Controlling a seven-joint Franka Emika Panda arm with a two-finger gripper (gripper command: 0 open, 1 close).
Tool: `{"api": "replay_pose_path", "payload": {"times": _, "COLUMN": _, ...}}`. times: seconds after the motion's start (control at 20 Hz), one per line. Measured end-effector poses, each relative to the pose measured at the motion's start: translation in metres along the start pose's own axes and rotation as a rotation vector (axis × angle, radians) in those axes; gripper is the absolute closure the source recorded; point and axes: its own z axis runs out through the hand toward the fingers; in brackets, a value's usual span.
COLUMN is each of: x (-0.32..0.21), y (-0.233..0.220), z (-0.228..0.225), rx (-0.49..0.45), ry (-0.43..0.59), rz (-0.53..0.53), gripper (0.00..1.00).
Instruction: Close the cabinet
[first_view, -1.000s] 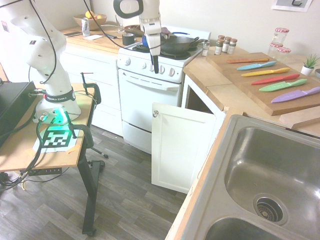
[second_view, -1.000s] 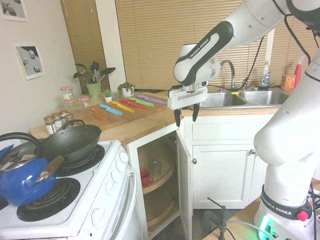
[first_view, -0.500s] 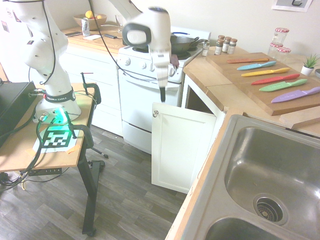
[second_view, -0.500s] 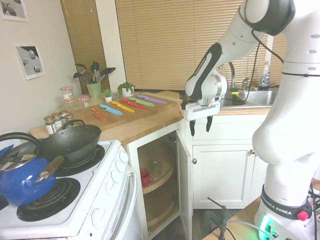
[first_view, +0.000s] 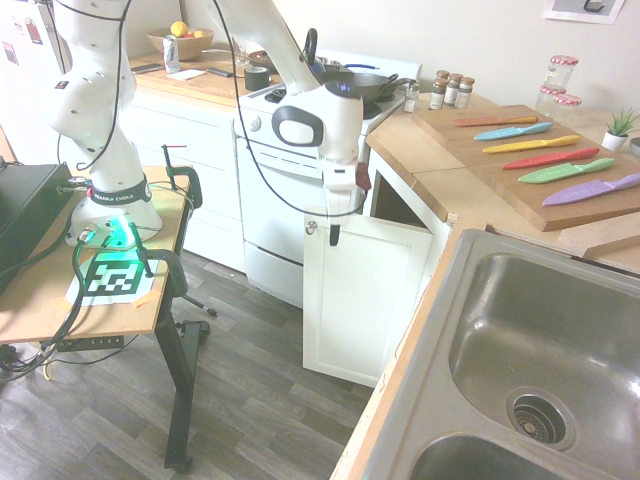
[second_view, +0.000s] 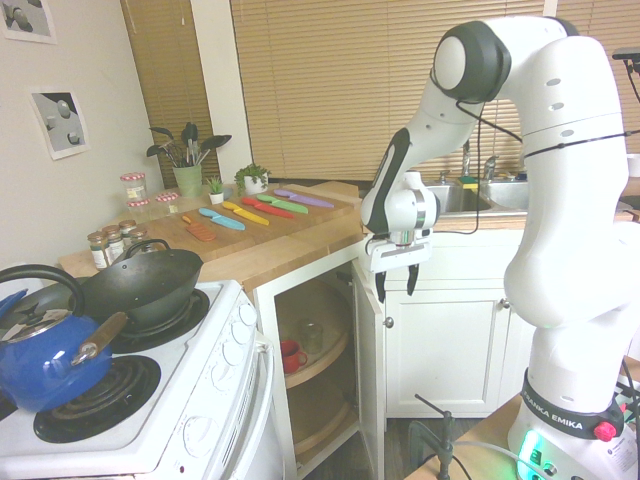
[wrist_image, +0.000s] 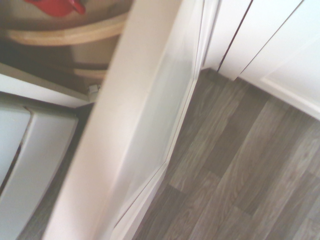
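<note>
White shaker-panel cabinet door with round silver knob (first_view: 368, 295) stands swung out beside the white oven (first_view: 300, 200). Black-fingered hand (second_view: 398, 284) spread, nothing pinched, near the door's top, likely placed there to push or catch the panel and swing it shut. Curved wooden shelf (second_view: 320, 361) exposed inside.

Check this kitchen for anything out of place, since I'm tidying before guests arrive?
Only the white panelled cabinet door stands out: it hangs wide open beside the white stove, exposing a red ceramic-looking mug. Nothing looks spilled or damaged.
</note>
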Motion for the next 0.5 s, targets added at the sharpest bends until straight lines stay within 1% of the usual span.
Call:
{"api": "replay_pose_path", "payload": {"times": 0.15, "x": 0.005, "y": -0.001, "z": 0.014, "rx": 0.003, "ry": -0.007, "rz": -0.007, "gripper": 0.00}}
{"api": "replay_pose_path", "payload": {"times": 0.2, "x": 0.005, "y": -0.001, "z": 0.017, "rx": 0.006, "ry": -0.003, "rz": -0.012, "gripper": 1.00}}
{"api": "replay_pose_path", "payload": {"times": 0.5, "x": 0.006, "y": -0.003, "z": 0.015, "rx": 0.020, "ry": 0.010, "rz": -0.047, "gripper": 1.00}}
